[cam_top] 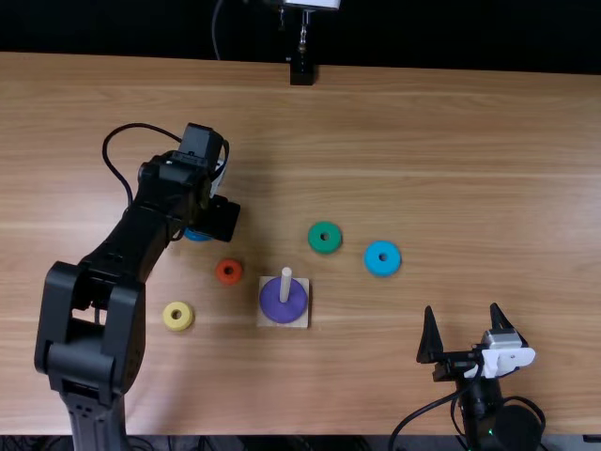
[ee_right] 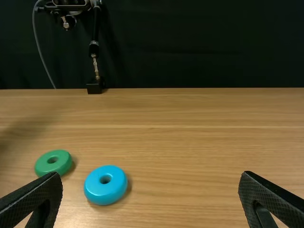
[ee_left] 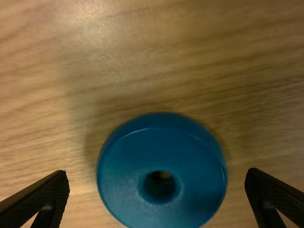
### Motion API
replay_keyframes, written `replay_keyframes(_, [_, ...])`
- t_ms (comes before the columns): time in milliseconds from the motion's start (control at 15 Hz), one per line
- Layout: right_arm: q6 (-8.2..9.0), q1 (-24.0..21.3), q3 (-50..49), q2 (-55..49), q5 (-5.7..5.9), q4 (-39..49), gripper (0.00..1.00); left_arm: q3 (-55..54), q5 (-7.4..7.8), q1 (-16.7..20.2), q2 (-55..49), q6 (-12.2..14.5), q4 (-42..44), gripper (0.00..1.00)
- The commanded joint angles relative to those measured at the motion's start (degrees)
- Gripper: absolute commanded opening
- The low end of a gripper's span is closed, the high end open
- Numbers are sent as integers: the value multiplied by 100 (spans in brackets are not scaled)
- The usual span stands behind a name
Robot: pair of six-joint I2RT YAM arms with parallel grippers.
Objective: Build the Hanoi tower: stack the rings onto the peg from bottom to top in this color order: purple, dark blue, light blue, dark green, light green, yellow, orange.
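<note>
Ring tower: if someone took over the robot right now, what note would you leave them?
Left gripper: open, at the dark blue ring, not gripping it.
Right gripper: open, away from the rings.
Rings on the table: orange and yellow left of the peg; green (shade unclear) and light blue right of it.
Done: purple is on the peg.
Left, in order: dark blue, light blue, dark green, light green, yellow, orange.
</note>
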Motion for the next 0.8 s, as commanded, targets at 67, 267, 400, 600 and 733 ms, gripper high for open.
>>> replay_keyframes(67, [-19,-77,-49,-73,-29,33,100,150,12,-92,58,-11,-15,100])
replay_keyframes(267, [-19,-77,-49,-73,-29,33,100,141,12,-92,217,-21,-36,100])
replay_keyframes(400, [-19,-77,-49,-73,-29,33,100,141,12,-101,225,-11,-25,100])
replay_keyframes(600, [-19,-77,-49,-73,-29,33,100,141,12,-101,225,-11,-36,100])
replay_keyframes(733, [-19,-77,-49,-73,-29,22,100,141,12,-101,225,-11,-36,100])
